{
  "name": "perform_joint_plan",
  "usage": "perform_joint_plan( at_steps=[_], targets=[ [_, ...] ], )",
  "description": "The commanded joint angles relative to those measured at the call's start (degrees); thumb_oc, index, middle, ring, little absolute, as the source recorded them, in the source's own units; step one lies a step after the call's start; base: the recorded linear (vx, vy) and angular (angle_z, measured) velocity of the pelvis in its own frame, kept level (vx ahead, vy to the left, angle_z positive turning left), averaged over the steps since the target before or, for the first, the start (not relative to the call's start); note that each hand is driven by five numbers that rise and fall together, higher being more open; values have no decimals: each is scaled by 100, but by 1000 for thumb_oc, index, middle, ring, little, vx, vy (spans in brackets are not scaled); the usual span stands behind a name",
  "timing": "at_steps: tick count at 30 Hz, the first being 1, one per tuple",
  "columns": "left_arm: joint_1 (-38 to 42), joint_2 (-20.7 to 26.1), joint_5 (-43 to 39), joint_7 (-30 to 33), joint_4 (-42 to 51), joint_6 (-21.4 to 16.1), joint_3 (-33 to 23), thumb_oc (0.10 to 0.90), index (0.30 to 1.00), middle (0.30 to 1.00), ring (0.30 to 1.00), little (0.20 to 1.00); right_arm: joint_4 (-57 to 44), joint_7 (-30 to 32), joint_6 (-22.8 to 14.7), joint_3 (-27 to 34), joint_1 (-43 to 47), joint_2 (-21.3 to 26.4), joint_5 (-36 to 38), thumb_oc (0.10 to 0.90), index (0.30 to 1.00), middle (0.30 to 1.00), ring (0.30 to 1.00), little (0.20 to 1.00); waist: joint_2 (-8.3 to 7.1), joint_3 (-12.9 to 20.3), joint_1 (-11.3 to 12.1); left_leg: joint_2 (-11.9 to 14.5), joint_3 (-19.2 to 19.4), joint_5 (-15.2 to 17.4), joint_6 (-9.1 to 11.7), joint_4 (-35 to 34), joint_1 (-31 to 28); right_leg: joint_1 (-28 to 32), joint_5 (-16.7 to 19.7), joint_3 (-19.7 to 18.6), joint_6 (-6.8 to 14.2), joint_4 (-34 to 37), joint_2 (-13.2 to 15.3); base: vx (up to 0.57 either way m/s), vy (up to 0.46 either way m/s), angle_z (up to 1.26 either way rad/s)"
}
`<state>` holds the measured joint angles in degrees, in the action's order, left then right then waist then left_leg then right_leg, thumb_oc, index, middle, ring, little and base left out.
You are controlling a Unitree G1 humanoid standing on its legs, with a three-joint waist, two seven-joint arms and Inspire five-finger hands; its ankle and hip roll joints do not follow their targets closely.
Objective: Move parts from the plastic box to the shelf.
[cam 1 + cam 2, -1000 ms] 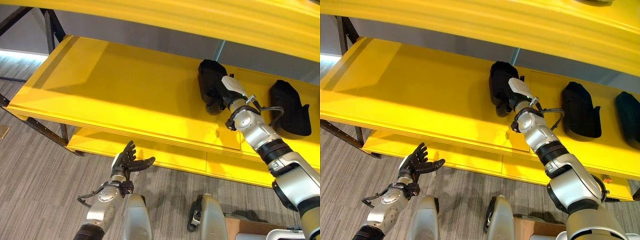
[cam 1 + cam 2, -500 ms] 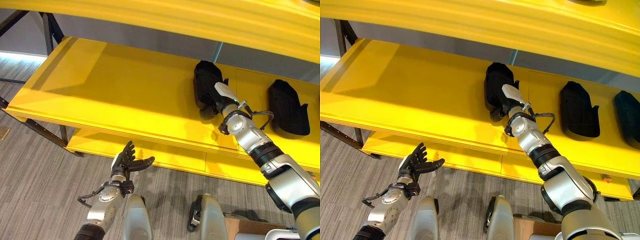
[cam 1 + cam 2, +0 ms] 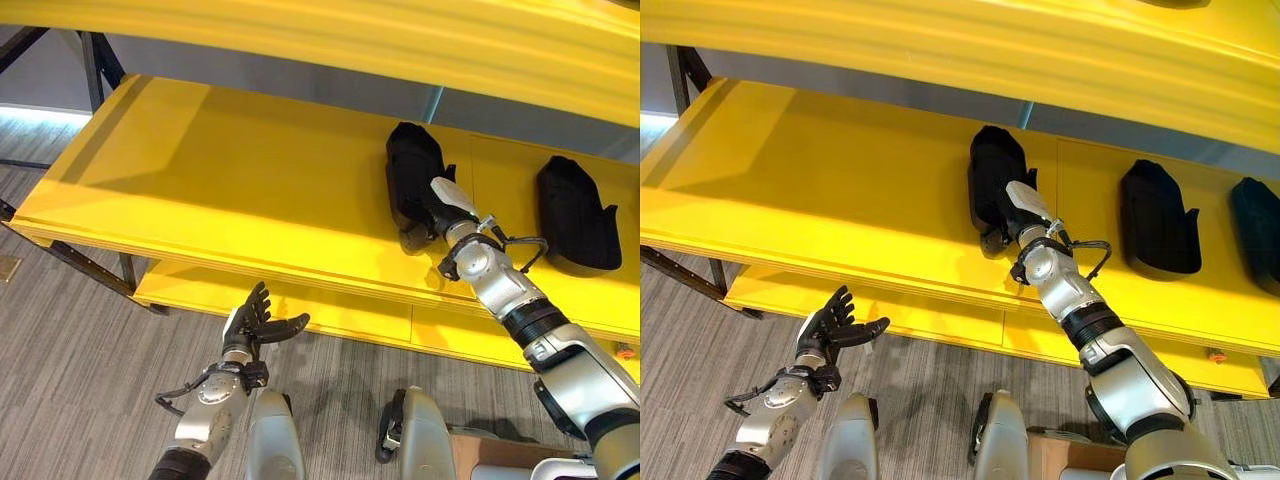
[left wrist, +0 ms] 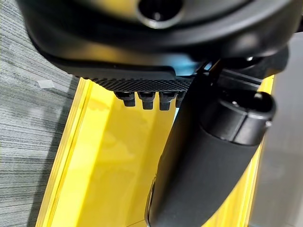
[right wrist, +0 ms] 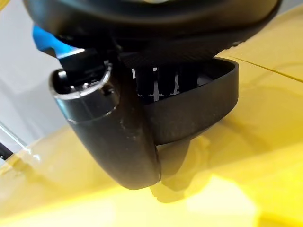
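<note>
We find the right hand [image 3: 1012,215] closed around a black part [image 3: 992,180] resting on the yellow shelf [image 3: 230,170], at about one o'clock in the head views. Fingers and thumb clasp the part's rim in the right wrist view. Two more black parts [image 3: 1155,220] lie further toward three o'clock, well apart. The left hand [image 3: 255,322] hangs below the shelf edge at seven o'clock, fingers spread, holding nothing. We judge the risk thus: an uneven release could drag or tip the part as the hand withdraws.

No legible text, label, number or sign anywhere.
</note>
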<state>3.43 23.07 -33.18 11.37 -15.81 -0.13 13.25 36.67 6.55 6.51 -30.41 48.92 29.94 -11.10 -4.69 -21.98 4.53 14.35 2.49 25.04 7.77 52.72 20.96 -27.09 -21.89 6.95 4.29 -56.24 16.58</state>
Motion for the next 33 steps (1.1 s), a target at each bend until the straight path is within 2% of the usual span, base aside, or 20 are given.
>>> perform_joint_plan(
  at_steps=[1,30,31,32,33],
  targets=[
    [201,4,199,66,470,-483,-36,900,1000,1000,1000,1000,-206,61,-170,292,-17,146,-21,400,300,300,300,300,-21,118,91,168,-632,-32,-150,-60,96,686,235,-9,265,689,347,0,0,0],
    [196,-35,260,88,461,-481,-36,900,1000,1000,1000,1000,-198,38,-176,319,-307,-182,-10,400,300,300,300,300,32,81,65,137,-633,-102,-157,-124,140,643,344,-33,296,779,360,0,0,0],
    [205,-36,256,92,455,-481,-34,900,1000,1000,1000,1000,-185,53,-173,319,-302,-187,-13,520,467,467,467,467,32,78,69,132,-637,-101,-158,-119,147,642,346,-31,297,780,362,0,0,0],
    [205,-36,256,92,454,-482,-34,900,1000,1000,1000,1000,-184,54,-173,319,-302,-187,-13,520,467,467,467,467,32,77,69,132,-637,-101,-159,-119,147,642,346,-31,297,780,362,0,0,0],
    [213,-23,262,94,447,-489,-32,900,1000,1000,1000,1000,-124,0,-171,289,-263,-178,5,900,1000,1000,1000,1000,36,72,76,129,-632,-98,-154,-106,161,626,344,-45,298,765,357,0,0,0]
  ],
)
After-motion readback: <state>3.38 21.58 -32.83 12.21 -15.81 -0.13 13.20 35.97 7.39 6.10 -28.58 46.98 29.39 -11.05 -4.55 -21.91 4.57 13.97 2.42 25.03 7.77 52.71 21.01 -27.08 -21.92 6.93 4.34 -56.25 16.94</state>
